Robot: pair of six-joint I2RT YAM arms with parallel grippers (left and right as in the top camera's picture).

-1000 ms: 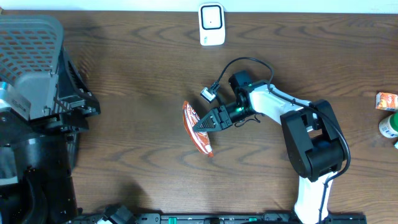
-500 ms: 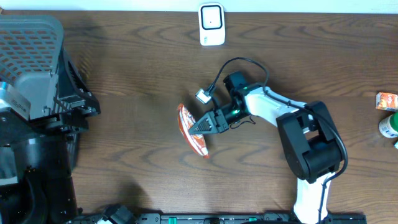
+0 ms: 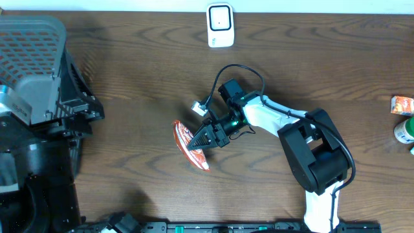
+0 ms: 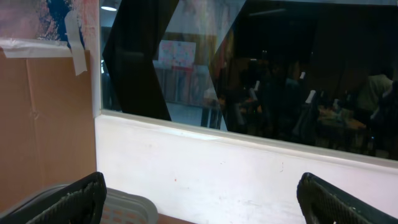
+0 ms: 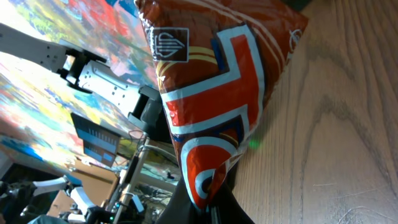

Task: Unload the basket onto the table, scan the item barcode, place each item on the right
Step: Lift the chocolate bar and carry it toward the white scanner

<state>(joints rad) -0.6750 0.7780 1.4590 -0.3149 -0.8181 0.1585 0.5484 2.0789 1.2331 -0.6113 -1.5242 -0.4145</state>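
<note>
The item is a red, orange and white snack packet [image 3: 182,134], held just above the wooden table left of centre. My right gripper [image 3: 202,137] is shut on the packet's edge. In the right wrist view the packet [image 5: 217,93] fills the middle, its lower corner pinched in my right gripper [image 5: 210,190]; no barcode shows on this face. A white scanner [image 3: 220,26] stands at the table's far edge, well beyond the packet. My left gripper [image 4: 202,202] is open with nothing in it, facing a white wall and a window.
A grey mesh basket [image 3: 32,58] sits below my black left arm at the far left; its rim [image 4: 127,208] shows under the left fingers. A small orange pack [image 3: 402,103] and a green-and-white bottle [image 3: 404,131] lie at the right edge.
My right gripper has carried the packet leftward and slightly toward the table's front. The left gripper stays open and still.
</note>
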